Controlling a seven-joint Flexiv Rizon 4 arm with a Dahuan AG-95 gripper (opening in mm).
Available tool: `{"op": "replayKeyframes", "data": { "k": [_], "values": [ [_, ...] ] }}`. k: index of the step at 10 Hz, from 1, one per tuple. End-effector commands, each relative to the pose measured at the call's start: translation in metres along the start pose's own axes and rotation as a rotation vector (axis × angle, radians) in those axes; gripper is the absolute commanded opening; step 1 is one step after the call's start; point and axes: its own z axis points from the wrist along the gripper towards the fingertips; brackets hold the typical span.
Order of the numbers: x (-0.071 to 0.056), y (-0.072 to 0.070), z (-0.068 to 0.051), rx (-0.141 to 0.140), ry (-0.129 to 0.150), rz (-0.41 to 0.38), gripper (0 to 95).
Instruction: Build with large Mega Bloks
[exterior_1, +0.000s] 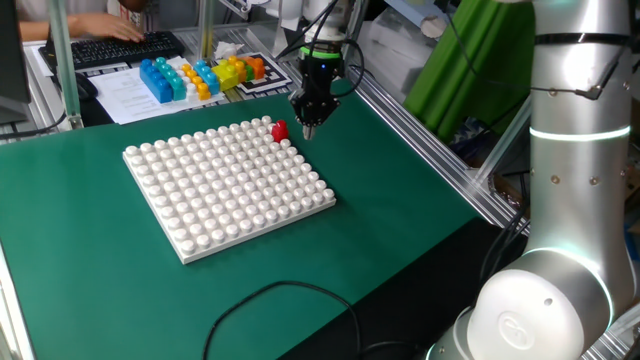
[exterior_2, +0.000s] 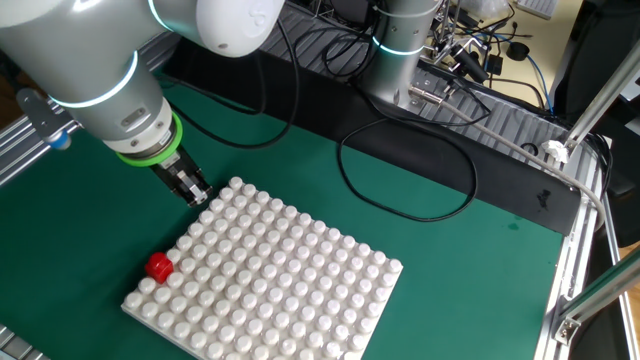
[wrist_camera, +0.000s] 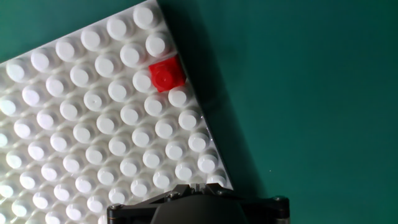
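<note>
Nearest us on the desk (exterior_1: 400, 230) lies the white studded baseplate (exterior_1: 228, 186), bare but for one red brick (exterior_1: 279, 130) seated on its right edge, two studs in from the far corner. Our pincer (exterior_1: 309, 127) hovers just beside that brick, holding nothing; how far it gapes we cannot tell. Beyond, at the desk's far edge, the spare bricks (exterior_1: 200, 76), blue, orange and yellow, wait untouched. We judge one brick placed, with most of the building left.
</note>
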Motion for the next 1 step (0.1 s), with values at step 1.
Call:
{"op": "replayKeyframes", "data": {
  "k": [1],
  "values": [
    [0.0013,-0.0007,0.0001,-0.002,0.001,0.012,0.0]
  ]
}}
